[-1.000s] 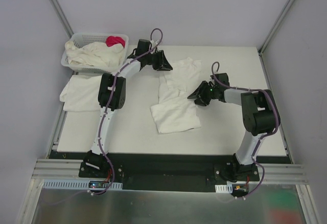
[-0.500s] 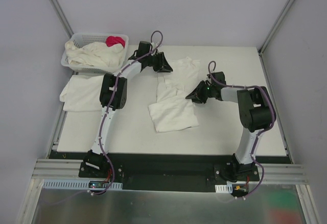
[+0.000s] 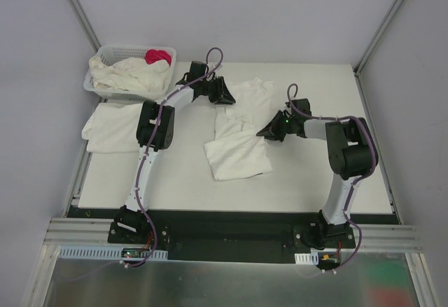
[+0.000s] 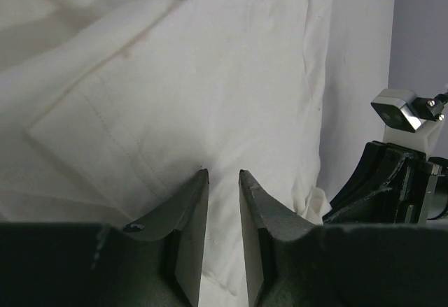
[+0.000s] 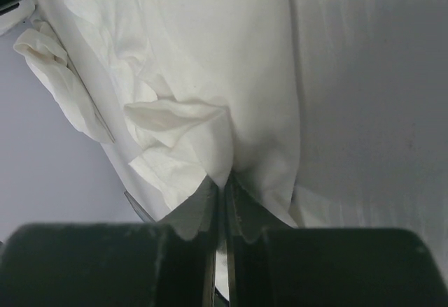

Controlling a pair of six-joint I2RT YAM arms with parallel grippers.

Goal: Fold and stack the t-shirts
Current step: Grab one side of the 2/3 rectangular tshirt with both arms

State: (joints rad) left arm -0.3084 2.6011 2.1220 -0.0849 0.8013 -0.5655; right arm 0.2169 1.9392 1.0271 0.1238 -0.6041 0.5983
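A white t-shirt point(image 3: 236, 139) lies crumpled and partly folded in the middle of the table. My left gripper point(image 3: 227, 96) is at the shirt's far left edge. In the left wrist view it point(image 4: 222, 175) hovers over flat shirt cloth point(image 4: 175, 76) with the jaws a narrow gap apart and nothing between them. My right gripper point(image 3: 264, 132) is at the shirt's right edge. In the right wrist view it point(image 5: 224, 181) is shut on a bunched fold of the shirt point(image 5: 203, 76). A folded white shirt point(image 3: 112, 126) lies at the table's left edge.
A white lattice basket point(image 3: 105, 55) stands at the far left corner, holding more white shirts point(image 3: 133, 75) and a pink-red cloth point(image 3: 158, 56). My right arm point(image 4: 399, 174) shows at the right of the left wrist view. Bare white table point(image 3: 329, 174) lies to the right and front.
My right gripper has moved a little left with the shirt's right edge, bunching the cloth and shifting the lower part left. My left gripper has shifted slightly at the far edge.
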